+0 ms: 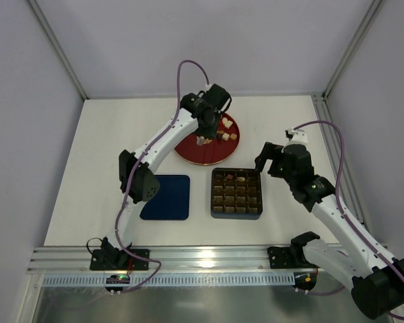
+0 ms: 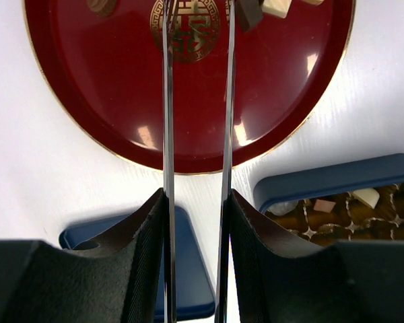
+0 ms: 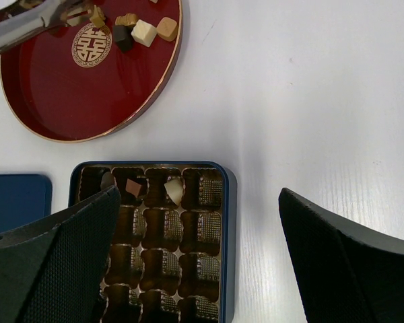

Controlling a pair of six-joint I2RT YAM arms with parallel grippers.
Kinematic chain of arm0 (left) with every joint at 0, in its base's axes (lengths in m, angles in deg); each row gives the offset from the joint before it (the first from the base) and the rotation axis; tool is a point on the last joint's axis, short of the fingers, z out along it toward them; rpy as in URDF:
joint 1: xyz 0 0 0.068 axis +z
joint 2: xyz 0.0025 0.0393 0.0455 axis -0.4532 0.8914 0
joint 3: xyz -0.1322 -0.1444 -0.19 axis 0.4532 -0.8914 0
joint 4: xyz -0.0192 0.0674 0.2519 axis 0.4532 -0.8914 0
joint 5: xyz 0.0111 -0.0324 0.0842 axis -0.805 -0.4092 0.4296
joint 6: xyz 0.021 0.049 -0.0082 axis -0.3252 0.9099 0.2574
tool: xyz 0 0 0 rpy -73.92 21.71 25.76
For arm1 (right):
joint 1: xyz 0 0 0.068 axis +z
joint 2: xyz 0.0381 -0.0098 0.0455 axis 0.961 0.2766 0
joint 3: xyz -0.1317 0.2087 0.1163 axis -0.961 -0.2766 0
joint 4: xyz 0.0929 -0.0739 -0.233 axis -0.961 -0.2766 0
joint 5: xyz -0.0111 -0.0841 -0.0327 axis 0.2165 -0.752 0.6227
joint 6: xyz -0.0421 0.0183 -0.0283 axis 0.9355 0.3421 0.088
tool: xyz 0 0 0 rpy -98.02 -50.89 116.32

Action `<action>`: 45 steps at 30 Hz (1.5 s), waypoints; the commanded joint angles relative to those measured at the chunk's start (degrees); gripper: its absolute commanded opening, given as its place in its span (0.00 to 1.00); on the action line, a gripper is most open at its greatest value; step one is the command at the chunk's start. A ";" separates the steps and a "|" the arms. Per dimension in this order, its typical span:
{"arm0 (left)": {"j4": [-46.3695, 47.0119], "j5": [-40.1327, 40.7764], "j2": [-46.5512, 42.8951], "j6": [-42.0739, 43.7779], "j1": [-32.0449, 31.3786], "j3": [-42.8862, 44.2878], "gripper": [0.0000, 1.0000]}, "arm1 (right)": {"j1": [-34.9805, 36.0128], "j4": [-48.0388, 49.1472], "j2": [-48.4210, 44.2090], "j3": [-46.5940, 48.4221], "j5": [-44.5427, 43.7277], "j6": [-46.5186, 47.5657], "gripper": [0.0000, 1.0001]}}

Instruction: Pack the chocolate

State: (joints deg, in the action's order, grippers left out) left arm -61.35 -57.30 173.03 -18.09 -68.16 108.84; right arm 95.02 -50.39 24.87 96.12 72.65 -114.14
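We read a gold 囍 [image 2: 187, 20] on the red plate [image 2: 87, 101]; left gripper [image 2: 196, 202] pinches tweezers [image 2: 167, 134], right gripper [image 3: 198, 195] gapes wide.

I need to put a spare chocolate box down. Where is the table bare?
Bare table lies right of the red plate and tray, though the right gripper hovers there, and left of the plate beyond the navy lid. Crowded: the gap between plate, lid and tray.

Left wrist: tongs [image 2: 168, 101] tips cut off; right wrist: tray [image 3: 229, 222] near-left cells behind right claw [image 3: 198, 195].
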 commanded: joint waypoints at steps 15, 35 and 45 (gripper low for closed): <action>5.55 -1.90 1.32 0.44 0.08 -0.37 0.40 | -0.34 2.12 -0.03 0.98 0.88 0.30 1.00; 7.04 -4.10 2.64 0.71 0.08 -3.27 0.40 | -0.34 1.77 -0.73 0.98 0.70 0.74 1.00; 7.22 -4.89 2.29 0.27 -0.01 -4.06 0.39 | -0.34 1.42 -1.08 0.54 0.52 0.83 1.00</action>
State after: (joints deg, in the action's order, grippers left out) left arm -56.13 -61.52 176.53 -18.00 -68.16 105.10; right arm 94.83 -50.37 24.85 96.12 73.24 -113.95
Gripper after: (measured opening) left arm 0.398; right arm 0.996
